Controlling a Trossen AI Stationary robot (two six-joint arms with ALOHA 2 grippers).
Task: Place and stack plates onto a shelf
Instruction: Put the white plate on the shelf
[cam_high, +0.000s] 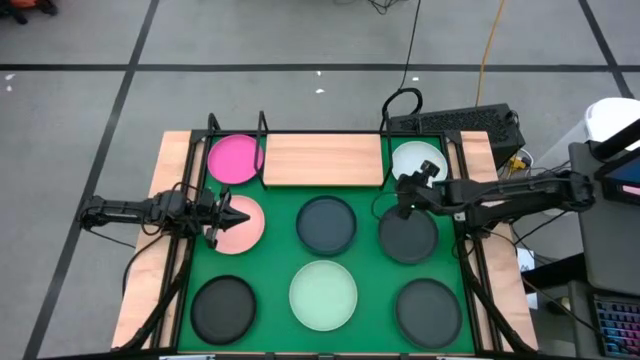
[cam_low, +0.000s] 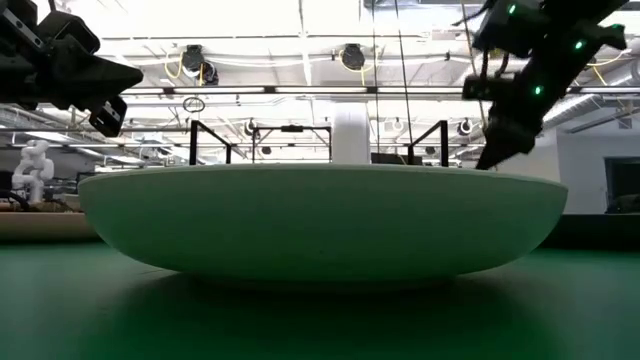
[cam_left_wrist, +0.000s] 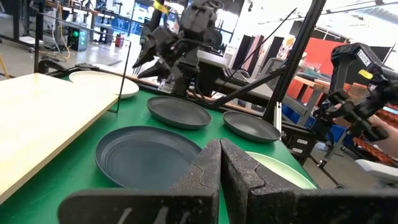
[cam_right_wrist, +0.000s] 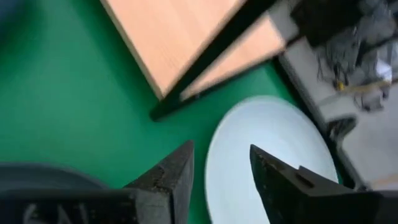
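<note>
From above, the light-wood shelf (cam_high: 323, 159) sits at the far edge of the green mat (cam_high: 365, 250), bare on top. The magenta plate (cam_high: 234, 159) lies just beside the shelf's left end and the white plate (cam_high: 416, 160) just beside its right end. In front of the shelf, a dark plate (cam_high: 326, 224) sits at the mat's centre, the pale pink plate (cam_high: 240, 224) to its left and another dark plate (cam_high: 408, 237) to its right. Farthest from the shelf lie the mint plate (cam_high: 323, 294) and two more dark plates (cam_high: 223, 308) (cam_high: 428, 312). The left gripper (cam_high: 236, 217) hangs over the pink plate with its fingers pressed together. The right gripper (cam_high: 404, 207) hovers off the shelf's right end, between the white plate and the dark one.

At table height, the mint plate (cam_low: 320, 222) fills nearly everything; the shelf's black wire posts (cam_low: 195, 143) rise behind it.

The left wrist camera looks along the shelf's (cam_left_wrist: 43, 127) front edge, over its own closed gripper (cam_left_wrist: 220, 149), at three dark plates (cam_left_wrist: 147, 155) and the white one (cam_left_wrist: 102, 83) at the shelf's far end.

The right wrist camera shows its gripper (cam_right_wrist: 221, 160) spread apart, empty, over the rim of the white plate (cam_right_wrist: 273, 155), just off the shelf's (cam_right_wrist: 186, 37) corner.
</note>
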